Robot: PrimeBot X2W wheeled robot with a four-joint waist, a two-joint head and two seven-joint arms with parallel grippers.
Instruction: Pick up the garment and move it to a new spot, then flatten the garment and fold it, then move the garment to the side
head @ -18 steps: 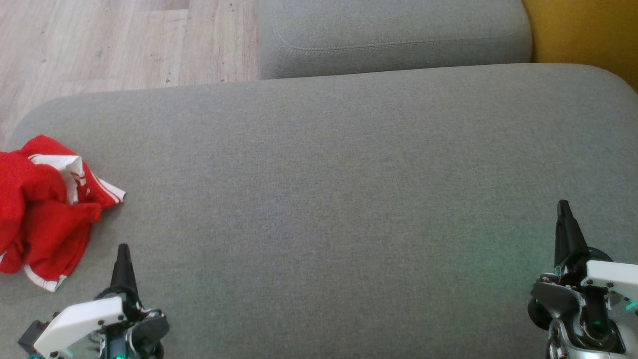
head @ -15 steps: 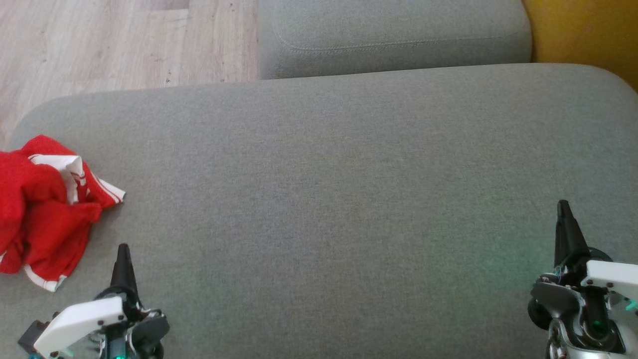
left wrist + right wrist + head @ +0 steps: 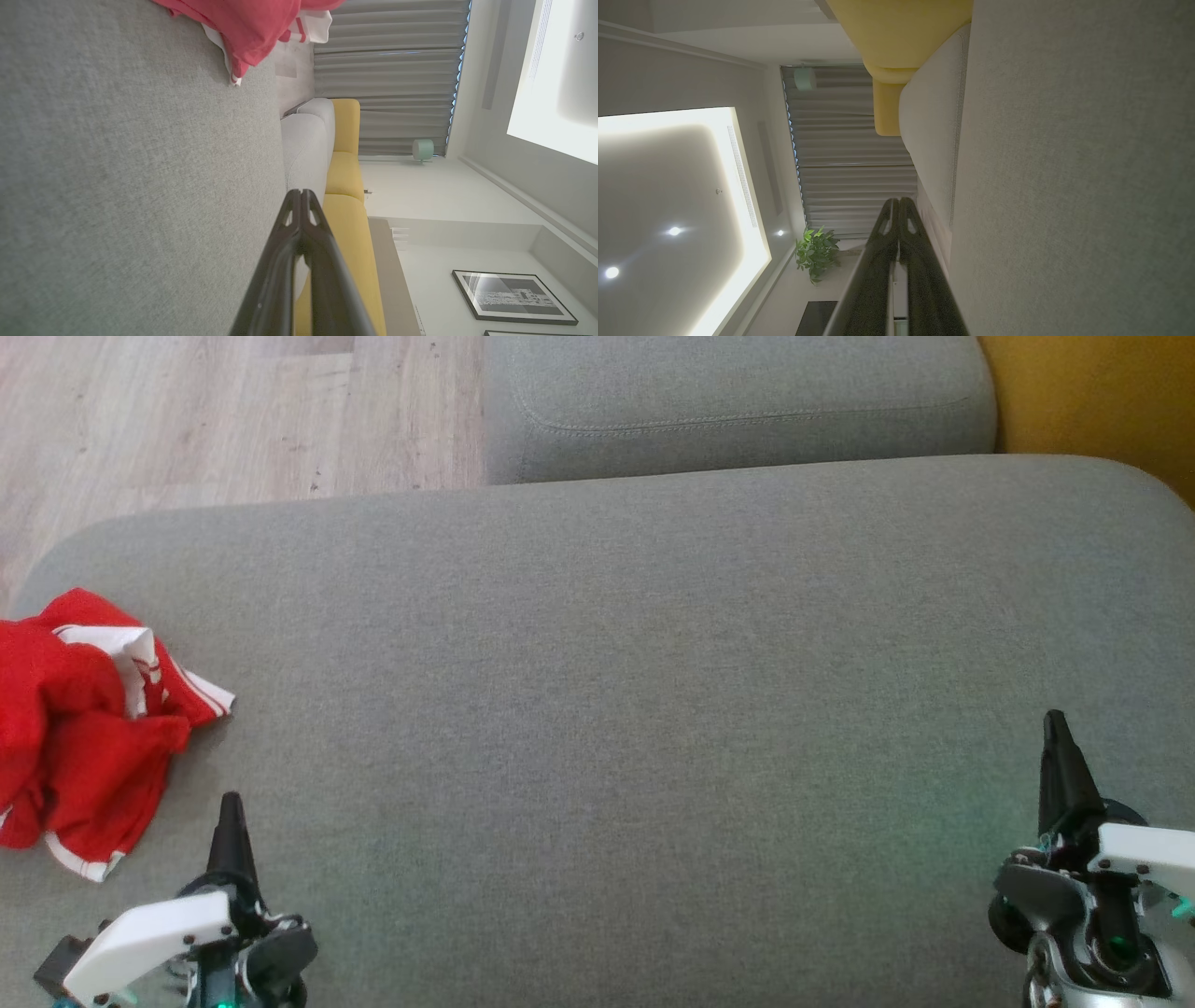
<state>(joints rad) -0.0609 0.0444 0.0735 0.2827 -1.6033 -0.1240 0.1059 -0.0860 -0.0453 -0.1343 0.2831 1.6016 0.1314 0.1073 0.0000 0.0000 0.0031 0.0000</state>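
Looking down on a big grey cushion [image 3: 653, 709], wide and bare over most of its top. Behind it, another grey cushion [image 3: 738, 401], a wood floor [image 3: 187, 420] and a bit of yellow sofa [image 3: 1092, 392]. Far over at the left edge of the big cushion, a red garment [image 3: 84, 737] with white stripes, lying in a crumpled heap and partly cut off by the side of the head view. Just beside the heap and a little nearer the robot, the left tool [image 3: 230, 803], pressed together, pinching nothing, not touching the cloth. Well apart on the right, the right tool [image 3: 1055, 721], pressed together too and holding nothing. Same pressed-together look in both wrist views. No change at all from a moment ago: same heap, same spots for both tools. Probably means no start yet on the first step. Next, most likely: spread the left tool, reach for the heap, pinch a fold and lift. Worth watching for a grab of too little cloth
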